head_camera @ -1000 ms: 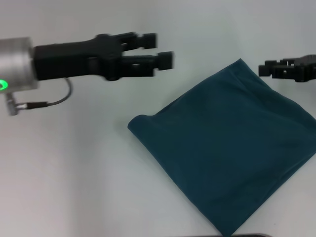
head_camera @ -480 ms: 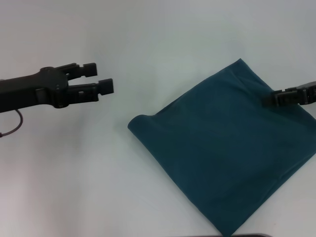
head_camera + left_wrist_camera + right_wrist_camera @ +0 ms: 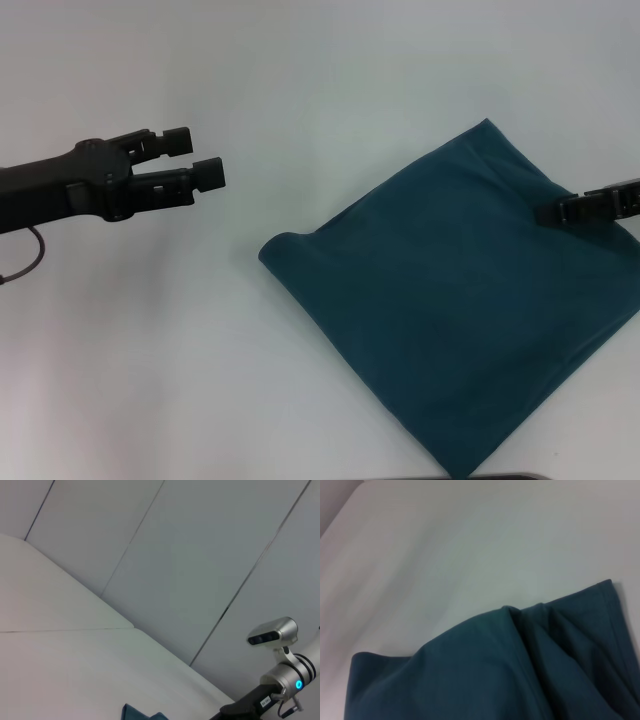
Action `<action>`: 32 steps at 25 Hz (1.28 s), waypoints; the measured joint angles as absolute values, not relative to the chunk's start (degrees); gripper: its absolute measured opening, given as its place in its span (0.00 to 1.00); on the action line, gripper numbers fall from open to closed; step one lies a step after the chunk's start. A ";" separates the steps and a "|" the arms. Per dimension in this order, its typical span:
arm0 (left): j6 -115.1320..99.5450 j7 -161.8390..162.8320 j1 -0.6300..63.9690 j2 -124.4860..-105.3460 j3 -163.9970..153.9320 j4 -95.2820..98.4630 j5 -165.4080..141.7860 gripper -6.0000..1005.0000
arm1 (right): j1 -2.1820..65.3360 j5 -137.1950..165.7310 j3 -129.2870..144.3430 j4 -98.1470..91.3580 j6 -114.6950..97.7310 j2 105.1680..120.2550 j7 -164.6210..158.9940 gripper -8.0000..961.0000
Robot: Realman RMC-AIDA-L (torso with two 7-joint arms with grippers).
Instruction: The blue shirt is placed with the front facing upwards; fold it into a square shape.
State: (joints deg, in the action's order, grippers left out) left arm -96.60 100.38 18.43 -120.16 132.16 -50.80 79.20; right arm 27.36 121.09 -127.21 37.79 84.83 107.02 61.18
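White bench (image 3: 330, 90) carries everything. Blue shirt (image 3: 455, 300) lies folded into a rough square, turned diamond-wise on the right side, plain side up, one corner at the near edge. Left gripper (image 3: 200, 158) hovers over bare bench on the left, well apart from the shirt, jaws wide open, holding nothing. Right gripper (image 3: 590, 207) sits at the right edge over the shirt's right corner; can't tell its jaw state.

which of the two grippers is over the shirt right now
The right gripper, over the right edge of the folded dark teal-blue cotton shirt. The left gripper, fingers apart, is off over the bare white table.
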 joint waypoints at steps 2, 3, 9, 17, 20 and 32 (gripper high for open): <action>-96.57 100.37 18.54 -120.29 132.27 -50.63 79.29 0.93 | 27.73 121.13 -127.24 37.20 84.50 107.10 61.18 0.64; -96.58 100.37 18.58 -120.31 132.28 -50.53 79.39 0.93 | 27.93 121.16 -127.21 36.83 84.30 107.13 61.18 0.64; -96.30 100.36 18.62 -120.33 132.31 -50.17 79.65 0.93 | 29.05 121.53 -126.98 34.91 83.81 107.43 61.29 0.64; -96.17 99.79 18.63 -120.32 132.37 -50.02 79.36 0.93 | 30.48 122.68 -127.09 33.68 83.37 108.48 61.12 0.63; -96.15 99.61 18.67 -120.32 132.37 -50.01 79.33 0.93 | 30.85 122.70 -126.95 33.62 83.37 108.79 61.10 0.63; -96.06 98.39 19.47 -120.22 132.39 -47.96 79.21 0.93 | 31.51 122.68 -127.18 32.61 79.56 109.02 60.73 0.63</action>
